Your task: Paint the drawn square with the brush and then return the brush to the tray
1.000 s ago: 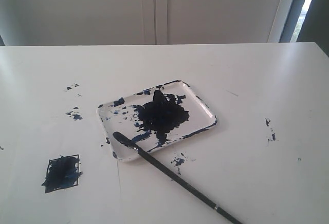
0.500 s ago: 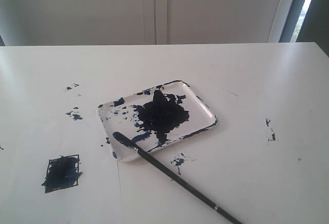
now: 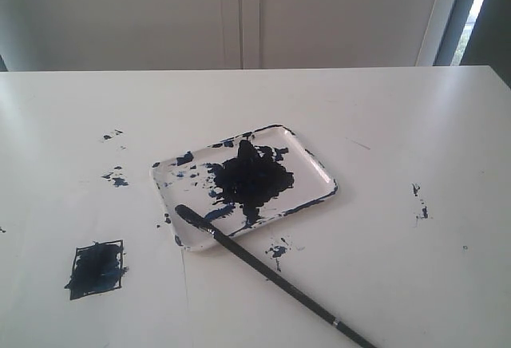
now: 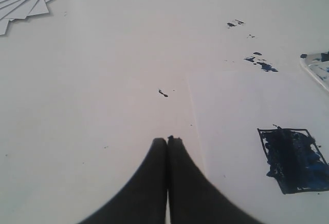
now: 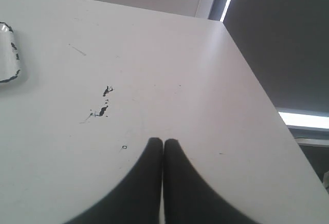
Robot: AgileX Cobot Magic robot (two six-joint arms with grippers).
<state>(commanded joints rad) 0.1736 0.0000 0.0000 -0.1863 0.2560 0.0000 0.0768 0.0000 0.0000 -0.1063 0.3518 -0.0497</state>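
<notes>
Our left hand and right hand sat closed, empty (the drawn square looked filled); we judged the brush, tip on the tray, best left undisturbed.

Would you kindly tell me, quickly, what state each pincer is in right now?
Left black pincer: closed, holding nothing.
Right black pincer: closed, holding nothing.
</notes>
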